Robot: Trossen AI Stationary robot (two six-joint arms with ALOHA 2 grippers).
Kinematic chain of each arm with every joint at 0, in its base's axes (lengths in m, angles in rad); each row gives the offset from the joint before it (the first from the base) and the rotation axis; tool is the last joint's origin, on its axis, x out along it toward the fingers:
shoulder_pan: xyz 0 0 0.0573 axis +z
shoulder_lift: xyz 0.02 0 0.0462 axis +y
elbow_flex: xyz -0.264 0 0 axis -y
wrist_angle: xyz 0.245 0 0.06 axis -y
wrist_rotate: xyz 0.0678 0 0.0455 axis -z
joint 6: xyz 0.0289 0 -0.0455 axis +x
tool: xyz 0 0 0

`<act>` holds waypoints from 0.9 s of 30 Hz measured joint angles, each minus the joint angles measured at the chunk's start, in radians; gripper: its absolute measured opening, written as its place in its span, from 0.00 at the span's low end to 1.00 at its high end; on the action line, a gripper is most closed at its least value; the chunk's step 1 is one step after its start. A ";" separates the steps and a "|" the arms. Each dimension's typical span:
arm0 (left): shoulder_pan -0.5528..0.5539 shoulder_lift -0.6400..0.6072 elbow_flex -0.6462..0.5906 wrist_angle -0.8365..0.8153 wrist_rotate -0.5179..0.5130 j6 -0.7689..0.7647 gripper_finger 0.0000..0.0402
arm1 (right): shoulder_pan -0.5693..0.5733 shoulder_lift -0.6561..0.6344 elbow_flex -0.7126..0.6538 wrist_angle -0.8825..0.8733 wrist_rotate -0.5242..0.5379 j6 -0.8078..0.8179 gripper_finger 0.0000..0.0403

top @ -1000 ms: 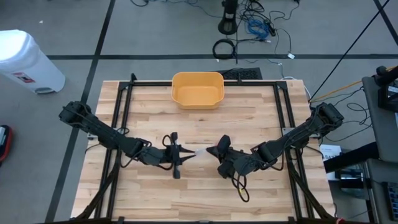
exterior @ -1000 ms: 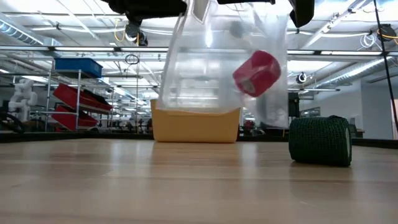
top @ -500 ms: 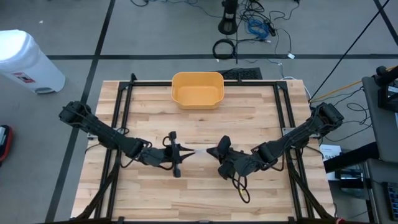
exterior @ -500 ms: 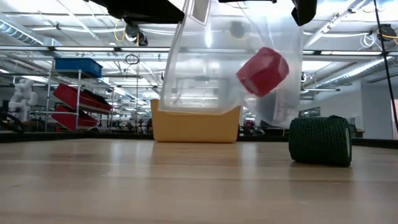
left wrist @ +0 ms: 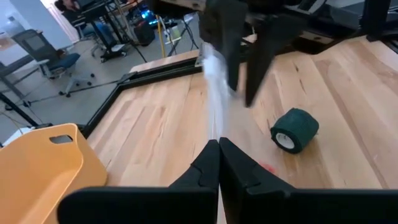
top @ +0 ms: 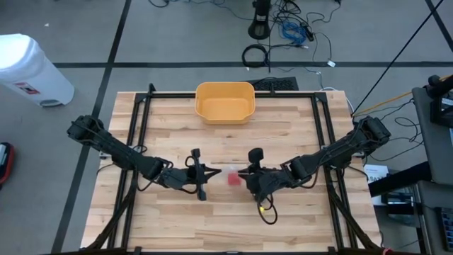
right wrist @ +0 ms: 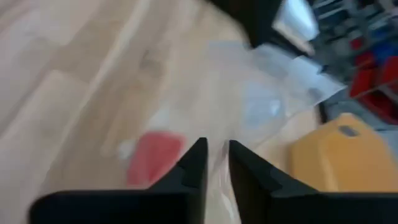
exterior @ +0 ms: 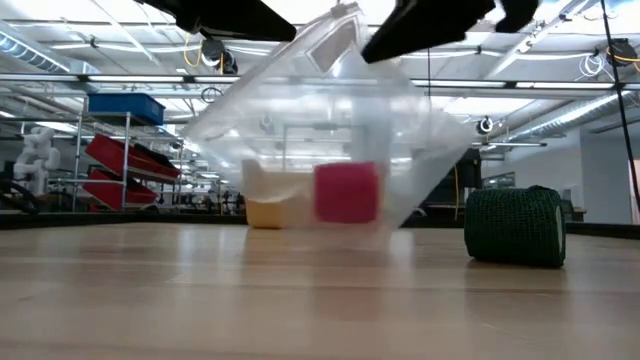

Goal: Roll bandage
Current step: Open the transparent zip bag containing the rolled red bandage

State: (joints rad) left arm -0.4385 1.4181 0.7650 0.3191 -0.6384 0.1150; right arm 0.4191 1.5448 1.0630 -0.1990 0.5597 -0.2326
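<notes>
The red bandage roll [exterior: 347,192] sits inside a clear plastic bag [exterior: 330,130], low in the bag and just above the table [exterior: 300,300] near its middle; its long axis can't be told through the blur. The left gripper [top: 207,174] has its jaws pressed tight on the bag's edge. The right gripper [top: 249,175] has jaws slightly parted, and whether it holds the bag can't be told. A green bandage roll [exterior: 515,226] lies on its side nearby, apart from the bag; a yellow bin [top: 225,102] stands at the far edge
</notes>
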 joint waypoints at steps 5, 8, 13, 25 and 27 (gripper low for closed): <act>0.007 0.003 0.000 -0.004 0.007 -0.001 0.00 | 0.014 0.000 0.004 -0.035 -0.044 -0.018 0.24; 0.008 0.036 0.001 -0.002 0.014 -0.003 0.00 | 0.022 0.000 0.038 -0.045 -0.039 -0.062 0.29; 0.019 0.138 0.014 0.006 0.066 -0.023 0.00 | 0.027 0.000 0.136 -0.071 -0.038 -0.098 0.33; 0.021 0.313 0.124 -0.003 0.078 0.033 0.00 | -0.125 0.041 0.195 -0.227 -0.290 0.167 0.32; 0.021 0.314 0.137 -0.019 0.051 0.048 0.00 | -0.132 0.073 0.195 -0.229 -0.317 0.169 0.32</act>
State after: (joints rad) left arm -0.4175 1.7325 0.9025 0.2999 -0.5875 0.1635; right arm 0.2875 1.6180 1.2579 -0.4284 0.2431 -0.0638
